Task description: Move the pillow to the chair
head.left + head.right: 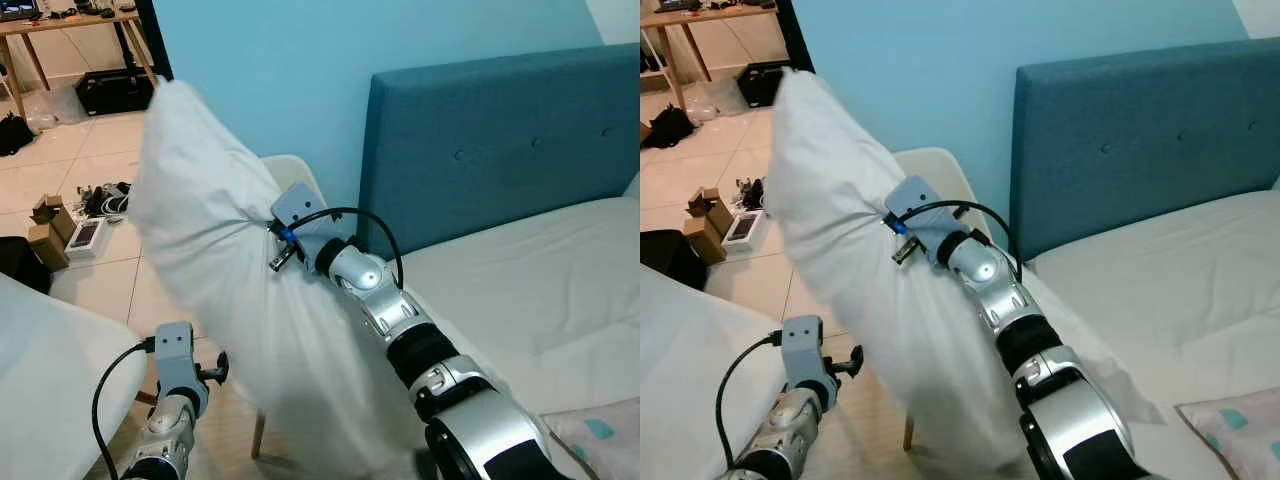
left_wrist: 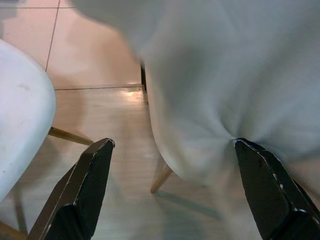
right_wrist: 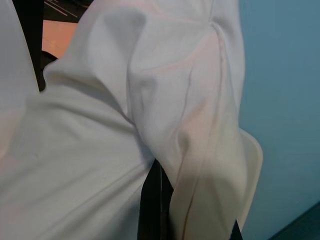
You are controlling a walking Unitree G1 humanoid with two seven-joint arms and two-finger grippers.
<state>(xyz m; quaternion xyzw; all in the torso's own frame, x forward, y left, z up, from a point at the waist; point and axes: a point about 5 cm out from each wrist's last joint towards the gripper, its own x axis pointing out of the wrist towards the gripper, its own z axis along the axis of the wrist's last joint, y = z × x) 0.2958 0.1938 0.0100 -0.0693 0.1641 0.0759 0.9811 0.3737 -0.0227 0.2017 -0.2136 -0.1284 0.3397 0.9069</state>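
A big white pillow (image 1: 210, 220) hangs in the air, tilted, over a white chair (image 1: 940, 170) that stands next to the bed. My right gripper (image 1: 262, 232) is shut on a bunched fold at the pillow's middle; in the right wrist view one black finger (image 3: 152, 205) shows under the gathered cloth. My left gripper (image 2: 172, 150) is low beside the chair, open wide, with one fingertip (image 2: 245, 150) touching the pillow's lower part. The chair's seat is mostly hidden behind the pillow; a wooden leg (image 2: 161, 175) shows below.
A second white chair (image 1: 40, 370) is close at my left. The bed (image 1: 540, 290) with its teal headboard (image 1: 500, 140) lies to the right, a patterned pillow (image 1: 600, 435) on it. Boxes and cables (image 1: 80, 225) clutter the tiled floor; a wooden table (image 1: 70, 25) stands far back.
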